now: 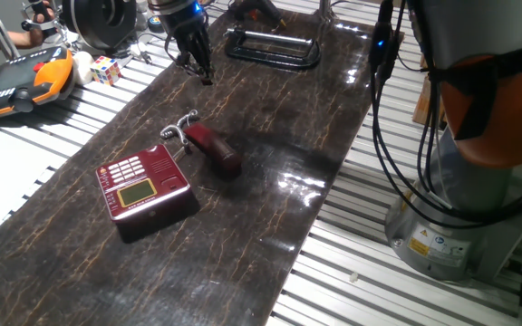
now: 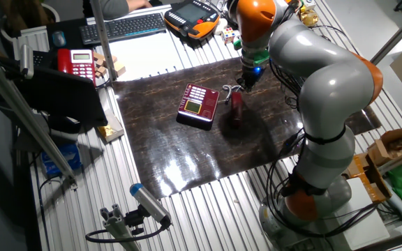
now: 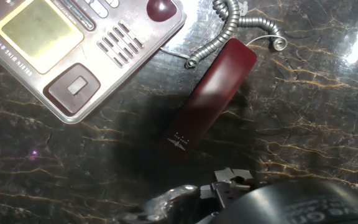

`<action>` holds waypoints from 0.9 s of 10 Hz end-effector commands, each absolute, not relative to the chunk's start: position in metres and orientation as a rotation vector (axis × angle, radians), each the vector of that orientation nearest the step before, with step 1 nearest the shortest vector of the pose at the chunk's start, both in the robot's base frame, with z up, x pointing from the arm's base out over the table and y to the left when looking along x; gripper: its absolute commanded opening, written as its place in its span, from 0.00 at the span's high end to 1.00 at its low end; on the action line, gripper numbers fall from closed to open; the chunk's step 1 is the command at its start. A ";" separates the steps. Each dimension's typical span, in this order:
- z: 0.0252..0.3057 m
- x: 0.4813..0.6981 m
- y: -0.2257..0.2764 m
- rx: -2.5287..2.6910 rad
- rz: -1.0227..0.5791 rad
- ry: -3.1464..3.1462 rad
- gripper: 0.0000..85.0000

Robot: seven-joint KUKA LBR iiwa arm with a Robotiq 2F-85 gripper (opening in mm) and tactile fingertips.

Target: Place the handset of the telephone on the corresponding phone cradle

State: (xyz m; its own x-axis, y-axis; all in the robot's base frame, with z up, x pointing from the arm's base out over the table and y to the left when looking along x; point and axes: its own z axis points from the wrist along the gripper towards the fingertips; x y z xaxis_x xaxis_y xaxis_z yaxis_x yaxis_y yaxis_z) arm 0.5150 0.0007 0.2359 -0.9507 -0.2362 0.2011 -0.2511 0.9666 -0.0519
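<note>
Dark red handset [image 1: 213, 148] lies off its cradle beside the telephone [image 1: 143, 186] on the marbled surface [image 1: 270, 217], awaiting the raised claw [image 1: 193, 56], whose state cannot be told.

Handset [image 3: 211, 99]: glossy dark red plastic. Cord [image 3: 225, 28]: shiny silver-grey coil. Bench [image 1: 243, 244] mat: dark, marble-veined, smooth, reflective. Telephone [image 1: 145, 184]: glossy plastic.

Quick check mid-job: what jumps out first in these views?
The dark red handset lies off the telephone, on the dark mat beside it, its curly cord running back toward the phone. The gripper hangs above the mat, apart from both.
</note>
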 end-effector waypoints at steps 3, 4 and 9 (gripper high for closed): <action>0.236 0.515 0.001 0.363 0.114 -2.921 0.96; 0.236 0.515 0.001 0.361 0.114 -2.921 0.96; 0.236 0.515 0.001 0.359 0.115 -2.924 0.96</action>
